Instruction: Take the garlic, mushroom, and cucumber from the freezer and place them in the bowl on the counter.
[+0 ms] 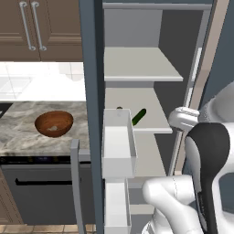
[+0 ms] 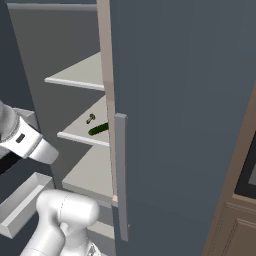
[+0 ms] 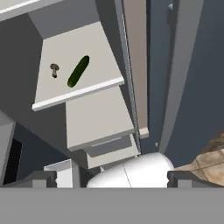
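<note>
Freezer (image 1: 91, 68) open. Cucumber (image 3: 78, 71) and mushroom (image 3: 54, 69) on middle shelf (image 3: 74, 94), untouched. Bowl (image 1: 54, 123) on counter (image 1: 18, 132) holds pale item, identity unclear. Gripper (image 3: 112, 179) wide, empty.

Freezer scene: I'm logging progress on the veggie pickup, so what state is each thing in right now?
freezer: door open, shelves exposed.
cucumber: lying flat on a freezer shelf, untouched.
mushroom: on the same shelf beside the cucumber, apart from it.
bowl: upright on the counter, neither cucumber nor mushroom in it.
gripper: open, holding nothing, away from the shelf.
</note>
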Motion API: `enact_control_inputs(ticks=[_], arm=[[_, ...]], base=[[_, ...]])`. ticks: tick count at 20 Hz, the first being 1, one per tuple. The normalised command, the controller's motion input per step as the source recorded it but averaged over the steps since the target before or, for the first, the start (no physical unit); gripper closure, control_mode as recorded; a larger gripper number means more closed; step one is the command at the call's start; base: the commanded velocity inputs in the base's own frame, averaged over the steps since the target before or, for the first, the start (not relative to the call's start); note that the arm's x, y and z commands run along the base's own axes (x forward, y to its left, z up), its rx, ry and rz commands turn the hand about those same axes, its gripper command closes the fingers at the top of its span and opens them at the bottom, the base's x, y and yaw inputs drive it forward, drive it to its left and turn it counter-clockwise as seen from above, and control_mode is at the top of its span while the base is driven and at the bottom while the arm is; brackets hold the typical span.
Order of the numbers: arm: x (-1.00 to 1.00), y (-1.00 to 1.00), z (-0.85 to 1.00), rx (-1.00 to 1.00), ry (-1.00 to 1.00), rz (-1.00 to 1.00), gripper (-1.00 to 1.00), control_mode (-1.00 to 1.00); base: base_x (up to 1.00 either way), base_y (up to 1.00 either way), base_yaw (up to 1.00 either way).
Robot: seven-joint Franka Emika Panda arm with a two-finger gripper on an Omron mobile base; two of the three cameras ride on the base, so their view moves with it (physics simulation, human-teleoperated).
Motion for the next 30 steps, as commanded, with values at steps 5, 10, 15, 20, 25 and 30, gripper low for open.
enact_control_inputs(ticks=[5, 10, 15, 20, 25, 30], arm=[[0.44, 0.02, 0.0, 0.01, 0.05, -0.13, -1.0, -1.0], [0.35, 0.0, -0.12, 0.06, 0.09, -0.02, -1.0, -1.0], [0.39, 0.0, -0.16, 0.05, 0.05, 0.0, -1.0, -1.0], [0.4, 0.0, -0.22, 0.03, 0.01, 0.0, -1.0, -1.0], [0.42, 0.0, -0.23, 0.0, 0.0, 0.0, -1.0, -1.0], [0.39, 0.0, -0.24, 0.0, 0.0, 0.0, -1.0, -1.0]], base=[[0.0, 0.0, 0.0], [0.0, 0.0, 0.0], [0.0, 0.0, 0.0], [0.0, 0.0, 0.0], [0.0, 0.0, 0.0], [0.0, 0.0, 0.0]])
